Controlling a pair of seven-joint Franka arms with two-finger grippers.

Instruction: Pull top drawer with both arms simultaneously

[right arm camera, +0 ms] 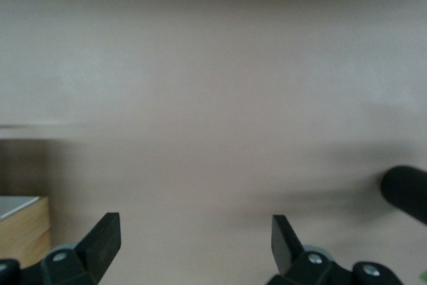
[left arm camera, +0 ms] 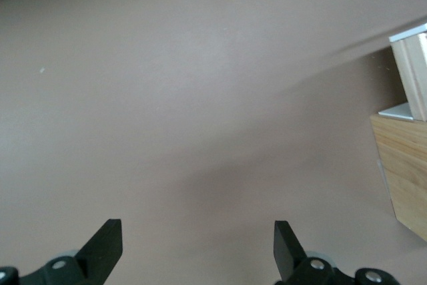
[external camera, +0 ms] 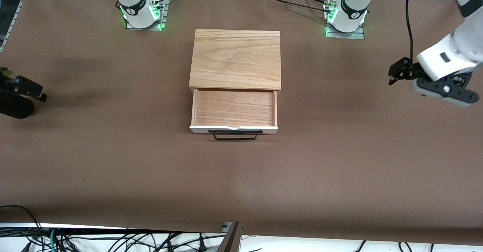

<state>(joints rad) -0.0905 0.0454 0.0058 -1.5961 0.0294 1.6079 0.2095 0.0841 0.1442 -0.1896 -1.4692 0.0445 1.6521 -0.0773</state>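
The drawer (external camera: 234, 108) is already out of the cabinet (external camera: 236, 57): its wood floor shows, empty, and the white front with the black handle (external camera: 235, 135) is the part nearest the front camera. It sits mid-table, approx. between my two bases.

My left gripper (external camera: 400, 71) hangs over the bare table (external camera: 113, 169) at the left arm's end, at about 3 o'clock from the drawer and well apart from it. Its fingers (left arm camera: 103, 245) are apart and hold nothing. My right gripper (external camera: 22, 88) is at about 9 o'clock, at the right arm's end, also well apart from the drawer; its fingers (right arm camera: 100, 241) are apart too, nothing between them.

I judge the pull is done, w/ both arms now clear of the handle. If more opening is wanted, the next move needs both grippers going to the handle, one at each end, closing on the bar together, then an even pull toward 6 o'clock so the drawer does not skew.
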